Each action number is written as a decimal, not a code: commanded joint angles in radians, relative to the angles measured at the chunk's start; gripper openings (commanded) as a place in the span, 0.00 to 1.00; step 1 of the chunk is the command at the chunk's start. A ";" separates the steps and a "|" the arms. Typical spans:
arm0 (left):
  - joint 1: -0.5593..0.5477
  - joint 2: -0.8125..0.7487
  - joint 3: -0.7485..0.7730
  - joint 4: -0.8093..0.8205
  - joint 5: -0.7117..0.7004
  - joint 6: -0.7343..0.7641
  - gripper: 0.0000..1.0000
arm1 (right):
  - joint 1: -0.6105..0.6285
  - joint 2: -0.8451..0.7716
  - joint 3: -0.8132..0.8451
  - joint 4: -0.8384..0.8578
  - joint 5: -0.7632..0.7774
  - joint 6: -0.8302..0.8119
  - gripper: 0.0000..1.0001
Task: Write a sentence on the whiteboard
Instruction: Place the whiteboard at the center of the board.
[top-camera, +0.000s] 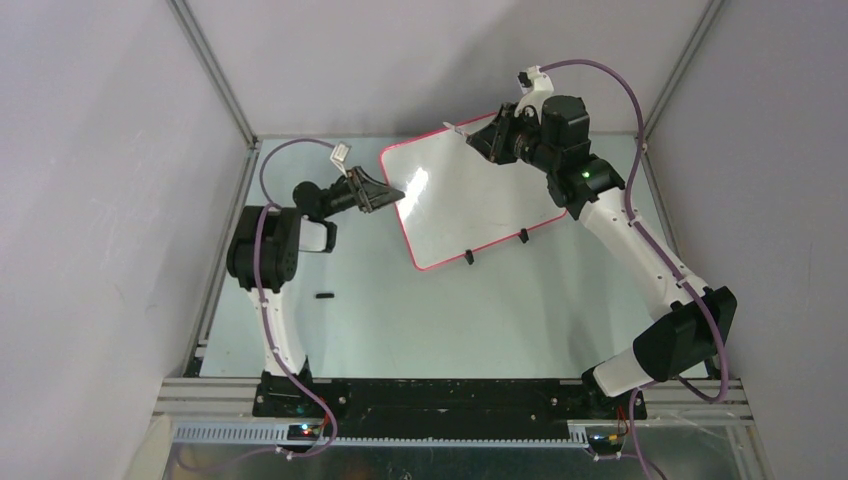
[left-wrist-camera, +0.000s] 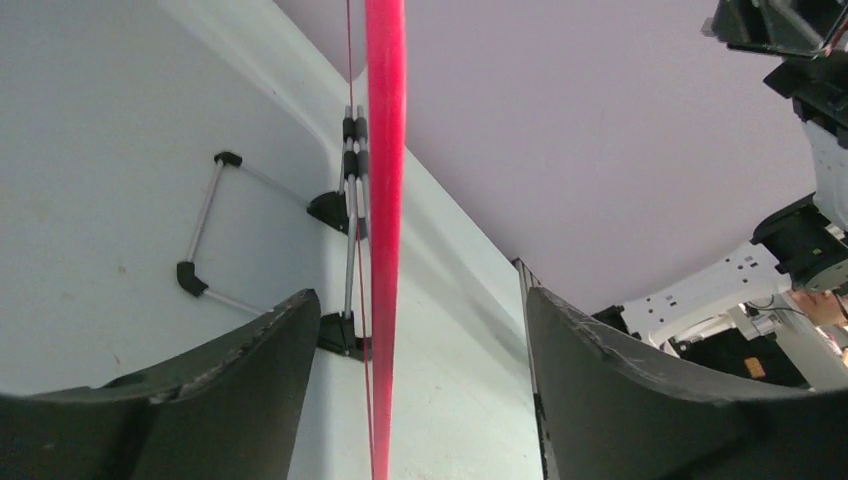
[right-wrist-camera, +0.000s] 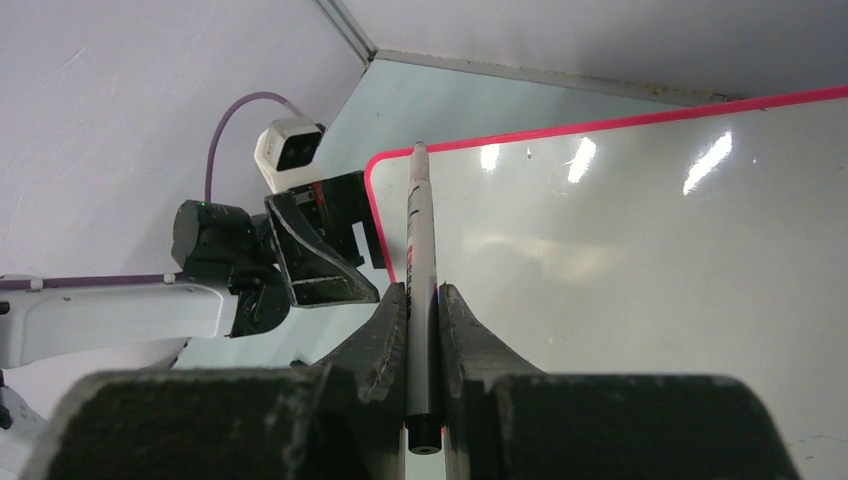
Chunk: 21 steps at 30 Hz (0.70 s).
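Nothing legible anywhere; red marks on the marker (right-wrist-camera: 421, 225) may be print, too blurred to read.

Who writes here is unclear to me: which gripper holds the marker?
The right gripper: it is clamped on the marker, whereas the left gripper stands open, straddling the whiteboard.

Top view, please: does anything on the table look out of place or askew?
Yes. The whiteboard sits skewed to the edges of the table, and a small black piece, perhaps a cap, lies alone left of centre.
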 joint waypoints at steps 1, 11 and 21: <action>0.000 -0.029 0.075 0.039 0.018 -0.019 0.84 | -0.003 -0.026 0.001 0.032 -0.005 0.003 0.00; 0.075 -0.092 -0.008 0.036 -0.128 0.012 0.99 | -0.005 -0.025 -0.001 0.028 0.011 -0.001 0.00; 0.142 -0.357 -0.175 -0.345 -0.327 0.363 0.99 | -0.007 -0.035 -0.006 0.026 0.014 -0.001 0.00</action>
